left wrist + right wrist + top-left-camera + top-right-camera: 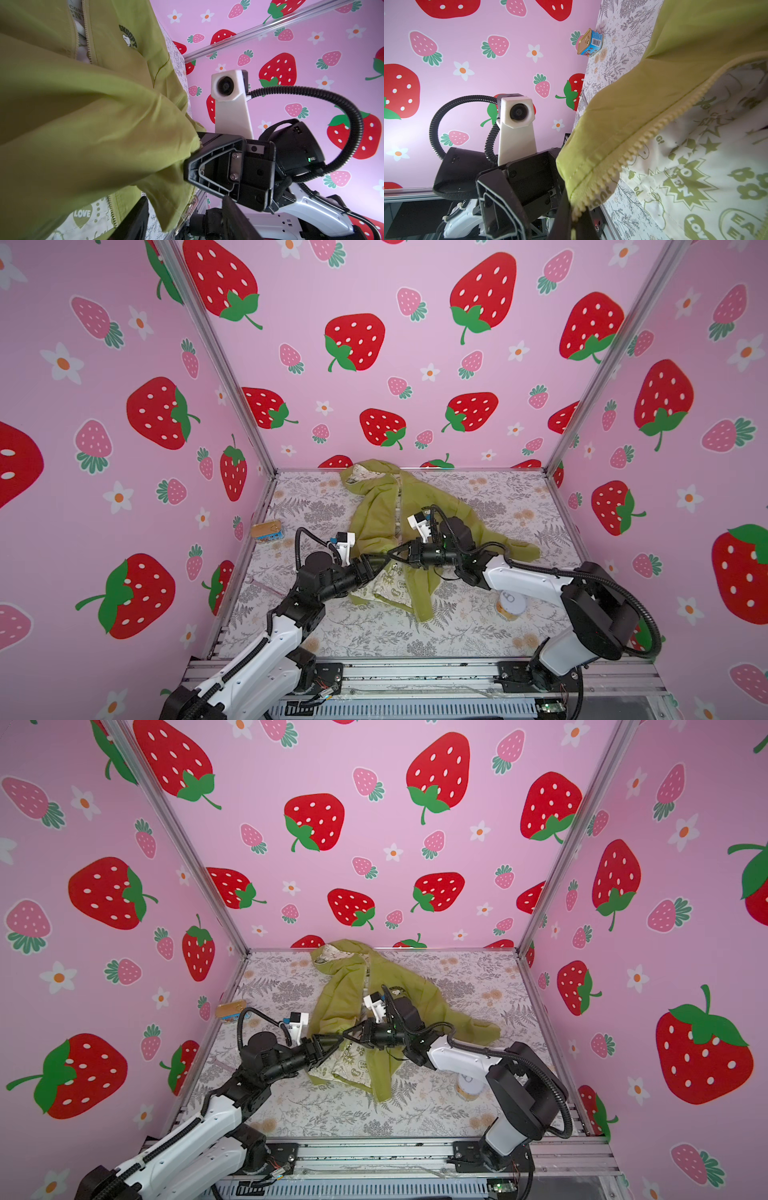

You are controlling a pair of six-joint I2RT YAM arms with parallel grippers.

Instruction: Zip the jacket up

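The olive-green jacket [374,514] [336,994] lies unzipped on the table, hood toward the back wall, pale printed lining showing at its lower front. Both grippers meet at its lower front opening. My right gripper [575,220] [400,553] [354,1033] is shut on the bottom end of one zipper edge [654,128] and holds it raised. My left gripper [185,220] [384,561] [338,1041] is open. Part of the same raised front edge hangs between its fingers [135,220], with a metal zipper pull [190,207] on it.
A rectangular gold-lidded tin [266,529] [230,1009] [590,42] sits by the left wall. A round jar [510,605] [469,1085] stands under the right arm. Strawberry-print walls close in the table [374,639] on three sides.
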